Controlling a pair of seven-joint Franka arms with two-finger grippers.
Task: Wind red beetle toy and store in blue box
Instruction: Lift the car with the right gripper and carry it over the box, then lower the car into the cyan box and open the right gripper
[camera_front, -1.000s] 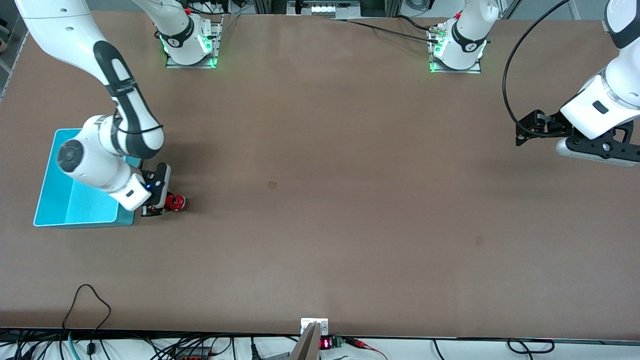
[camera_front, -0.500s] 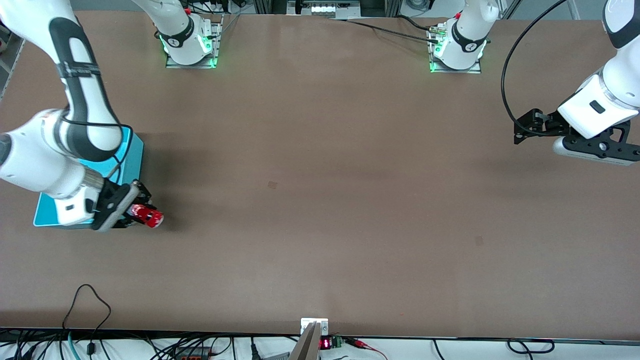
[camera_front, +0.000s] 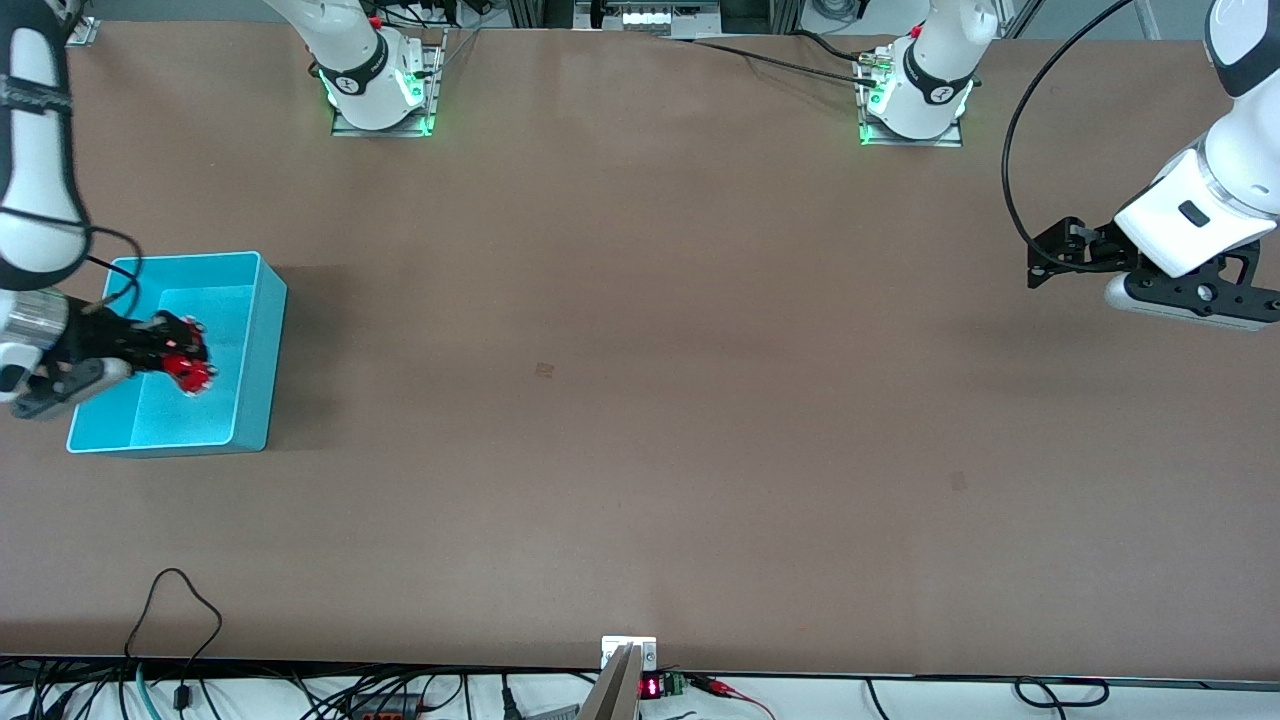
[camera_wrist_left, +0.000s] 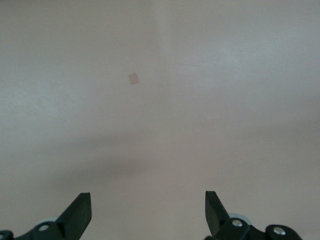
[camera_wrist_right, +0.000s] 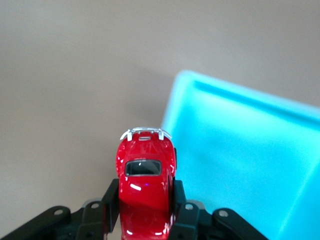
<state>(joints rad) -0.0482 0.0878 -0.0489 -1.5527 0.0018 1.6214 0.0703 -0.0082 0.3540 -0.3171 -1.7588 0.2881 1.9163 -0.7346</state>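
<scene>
The right gripper's (camera_wrist_right: 145, 207) fingers (camera_wrist_right: 111, 200) are clamped on the red beetle toy (camera_wrist_right: 145, 175), holding it in the air over the blue box (camera_front: 255, 340). That box sits on the bare brown desk (camera_front: 640, 400) at the right arm's end. Well apart from the box, at the left arm's end, the left gripper (camera_wrist_left: 148, 212) waits above the desk with fingers (camera_wrist_left: 80, 212) spread and empty; cables hang along the desk edge nearest the front camera.

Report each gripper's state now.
Left gripper: open, empty, waiting over bare table.
Right gripper: shut on the tiny glossy red beetle toy car, over the turquoise-blue plastic box.
</scene>
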